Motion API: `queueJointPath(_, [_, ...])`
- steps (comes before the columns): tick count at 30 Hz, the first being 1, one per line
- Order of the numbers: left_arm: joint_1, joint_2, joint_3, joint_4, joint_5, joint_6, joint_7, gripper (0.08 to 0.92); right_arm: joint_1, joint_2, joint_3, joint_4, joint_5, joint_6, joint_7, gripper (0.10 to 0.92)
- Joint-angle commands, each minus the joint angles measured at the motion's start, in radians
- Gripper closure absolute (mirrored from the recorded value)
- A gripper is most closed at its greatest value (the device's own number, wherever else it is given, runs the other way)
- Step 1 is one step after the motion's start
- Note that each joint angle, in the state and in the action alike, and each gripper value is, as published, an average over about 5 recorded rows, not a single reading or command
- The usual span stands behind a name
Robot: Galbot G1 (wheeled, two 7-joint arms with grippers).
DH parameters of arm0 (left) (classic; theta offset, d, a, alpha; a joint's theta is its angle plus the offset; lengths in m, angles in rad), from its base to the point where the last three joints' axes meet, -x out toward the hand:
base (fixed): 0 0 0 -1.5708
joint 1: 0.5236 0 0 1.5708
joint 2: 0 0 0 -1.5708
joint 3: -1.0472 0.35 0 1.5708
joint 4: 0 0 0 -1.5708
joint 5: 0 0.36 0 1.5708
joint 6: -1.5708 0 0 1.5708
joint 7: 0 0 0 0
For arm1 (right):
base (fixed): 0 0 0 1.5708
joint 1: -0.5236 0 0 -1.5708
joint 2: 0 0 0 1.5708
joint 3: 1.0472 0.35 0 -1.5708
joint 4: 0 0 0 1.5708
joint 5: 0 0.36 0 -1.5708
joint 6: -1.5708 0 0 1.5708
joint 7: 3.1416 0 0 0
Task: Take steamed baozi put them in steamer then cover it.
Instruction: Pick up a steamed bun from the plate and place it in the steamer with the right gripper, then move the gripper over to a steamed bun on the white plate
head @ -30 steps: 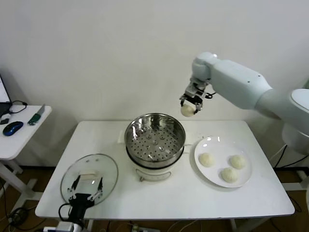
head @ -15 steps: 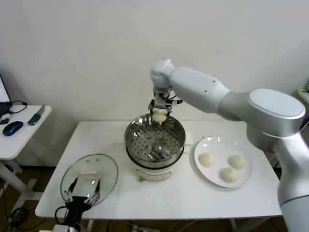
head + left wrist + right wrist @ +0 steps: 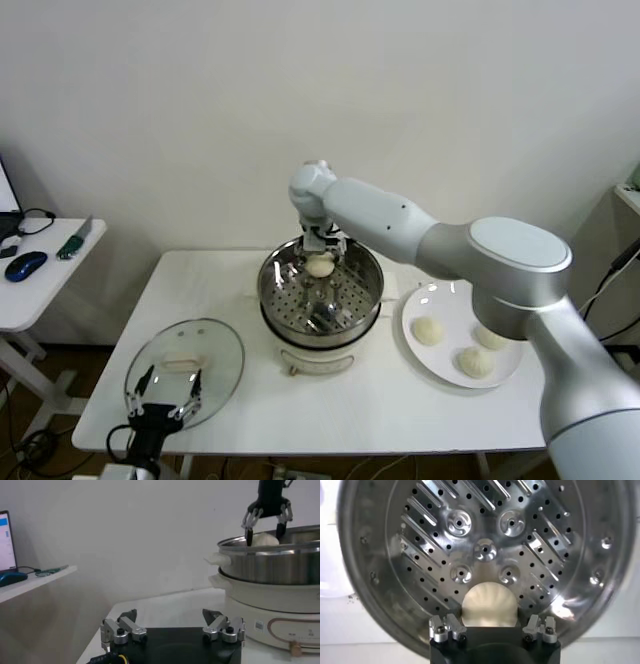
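1. The right gripper [image 3: 319, 252] hangs inside the far half of the steamer [image 3: 322, 283], at about 12 o'clock on the basket, its fingers [image 3: 248, 520] closed around one steamed baozi [image 3: 319, 265]; the left wrist view shows the bun gripped between them at about rim height.
2. From the right wrist view the held bun [image 3: 488, 605] sits between the gripper's [image 3: 491, 628] two finger mounts, over the perforated steel bottom [image 3: 485, 550] of the basket; whether it touches the metal cannot be told.
3. The steamer rests on a white electric pot base [image 3: 265, 617]. A small label sits on the front of the base, too small to read.
4. At 3 o'clock from the steamer, a white plate [image 3: 446, 296] carries the other three baozi [image 3: 429, 330].
5. At 8 o'clock from the steamer, near the front-left corner of the white table [image 3: 350, 410], the cover [image 3: 185, 368] lies flat, its cream bar handle [image 3: 182, 364] up.
6. The left gripper [image 3: 162, 397] is parked at the table's near edge at the cover's 6 o'clock, fingers [image 3: 119, 629] spread apart and gripping nothing.
7. A side desk [image 3: 40, 280] at 9 o'clock bears a blue mouse [image 3: 25, 265].
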Motion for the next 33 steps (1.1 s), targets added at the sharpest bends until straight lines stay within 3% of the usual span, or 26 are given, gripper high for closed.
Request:
queueJointPath(1, [0.006,-0.001,-0.004,-0.002,-0.002,0.001,-0.002,0.177,-0.043,0.016,0.009,-0.028,-0.043,-0.032,0.02,0.295])
queueJointPath(7, [0.007,-0.004,-0.004,-0.006,-0.002,0.003,-0.003,0.177,-0.016,0.003,0.019,-0.009,0.01,-0.042,0.0,0.22])
queueJointPath(12, [0.011,-0.006,-0.004,-0.006,0.0,0.001,-0.003,0.177,0.053,-0.037,0.011,0.034,0.126,-0.041,-0.033,0.203])
queueJointPath(14, [0.012,-0.006,-0.004,-0.006,0.0,0.001,-0.004,0.177,0.094,-0.061,0.002,0.052,0.196,-0.052,-0.047,0.203])
queueJointPath(17, [0.013,-0.005,-0.004,-0.008,0.002,0.001,-0.004,0.177,0.184,-0.112,-0.086,0.078,0.419,-0.121,-0.048,0.202])
queueJointPath(21, [0.011,-0.004,-0.004,-0.025,0.003,0.007,-0.003,0.177,0.315,-0.218,-0.25,0.153,0.706,-0.286,0.003,0.203])
queueJointPath(25, [0.004,-0.002,0.003,-0.039,0.004,0.012,-0.002,0.177,0.423,-0.416,-0.379,0.338,0.946,-0.62,0.093,0.203])
queueJointPath(28, [0.004,0.0,0.012,-0.045,0.005,0.015,-0.001,0.177,0.434,-0.553,-0.392,0.433,1.038,-0.821,0.096,0.203])
queueJointPath(33, [0.005,0.0,0.021,-0.048,0.014,0.017,-0.001,0.177,0.376,-0.718,-0.376,0.492,1.122,-0.944,0.092,0.203])
